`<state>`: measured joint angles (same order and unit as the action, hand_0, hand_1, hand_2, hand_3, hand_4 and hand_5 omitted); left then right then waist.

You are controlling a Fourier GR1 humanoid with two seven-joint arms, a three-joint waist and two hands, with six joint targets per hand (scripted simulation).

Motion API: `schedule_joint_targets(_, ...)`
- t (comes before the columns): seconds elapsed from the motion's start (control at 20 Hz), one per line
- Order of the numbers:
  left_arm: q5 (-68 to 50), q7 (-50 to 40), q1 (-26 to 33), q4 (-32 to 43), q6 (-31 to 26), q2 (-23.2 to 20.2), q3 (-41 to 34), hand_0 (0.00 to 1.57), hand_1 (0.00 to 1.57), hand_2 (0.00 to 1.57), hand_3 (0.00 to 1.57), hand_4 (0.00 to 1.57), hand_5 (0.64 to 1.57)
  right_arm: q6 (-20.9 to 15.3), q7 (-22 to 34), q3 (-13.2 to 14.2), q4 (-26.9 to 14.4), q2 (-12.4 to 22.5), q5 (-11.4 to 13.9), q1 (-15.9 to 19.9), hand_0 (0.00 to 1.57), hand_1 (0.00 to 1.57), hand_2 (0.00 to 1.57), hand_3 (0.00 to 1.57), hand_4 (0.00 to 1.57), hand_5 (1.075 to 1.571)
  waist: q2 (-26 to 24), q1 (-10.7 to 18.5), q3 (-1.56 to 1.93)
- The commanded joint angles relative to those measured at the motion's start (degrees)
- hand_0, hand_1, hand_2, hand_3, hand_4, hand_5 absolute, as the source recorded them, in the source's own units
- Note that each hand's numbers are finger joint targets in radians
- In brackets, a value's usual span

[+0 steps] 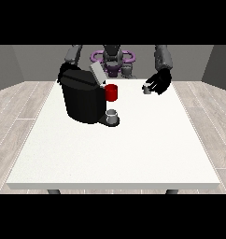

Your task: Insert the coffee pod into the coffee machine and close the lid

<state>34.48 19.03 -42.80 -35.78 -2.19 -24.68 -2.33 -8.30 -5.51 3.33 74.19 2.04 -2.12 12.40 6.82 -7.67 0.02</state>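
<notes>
I see the coffee pod (146,89) right of the coffee machine (83,98), near the desk (133,154) far edge, robot hand (159,82) at view's right curled around it; open room surrounds.

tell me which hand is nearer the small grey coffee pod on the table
The robot's left hand, at the view's right, is right beside the coffee pod, seemingly touching it. The other hand is hidden behind the black coffee machine, well off towards the view's left.
</notes>
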Motion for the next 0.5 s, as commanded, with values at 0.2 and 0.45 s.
schedule_joint_targets(0.2, 0.0, -3.8, -5.5, -1.7, -3.9, 0.3, -0.8, 1.25, 1.25, 1.33, 1.29, 0.57, 1.571, 2.9, -0.1, -0.8, -0.1, -0.1, -1.5, -0.7, 0.00, 0.00, 0.00, 0.00, 0.50, 1.571, -1.2, -2.9, -0.01)
schedule_joint_targets(0.45, -0.5, -7.0, -12.0, -1.7, -6.3, -1.2, -2.5, 1.27, 1.27, 1.34, 1.29, 0.55, 1.571, 1.7, 1.8, -1.4, 1.2, 0.1, -0.4, 2.6, 0.00, 0.00, 0.00, 0.00, 0.52, 1.571, 0.5, -4.7, -0.02)
